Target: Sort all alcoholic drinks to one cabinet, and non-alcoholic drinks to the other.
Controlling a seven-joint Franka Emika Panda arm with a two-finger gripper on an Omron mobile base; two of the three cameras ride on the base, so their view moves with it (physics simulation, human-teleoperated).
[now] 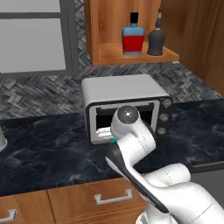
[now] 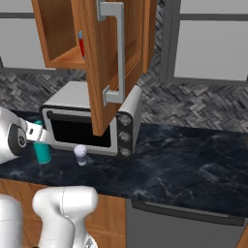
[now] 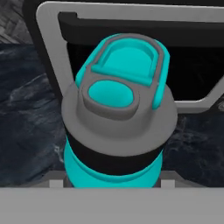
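Gripper (image 2: 39,134) with jaws clamped on the teal bottle (image 2: 42,151), upright just in front of the toaster oven, left of a cup (image 2: 80,154).

Lighting: even, bright, source unclear. Shadows: faint. Glare: soft sheen on marble counter (image 1: 43,148). Sharpness: slightly soft, pixelated edges; no edge distortion.

Worktop (image 1: 52,148): dark marbled stone, polished. Wall cabinet (image 1: 103,30): warm brown wood, matt. Door handle (image 2: 118,53): brushed silver metal. Toaster oven (image 1: 118,89): smooth pale metal. Teal bottle (image 3: 114,127): smooth plastic, grey cap. Blue bottle (image 1: 133,38) looked glassy.
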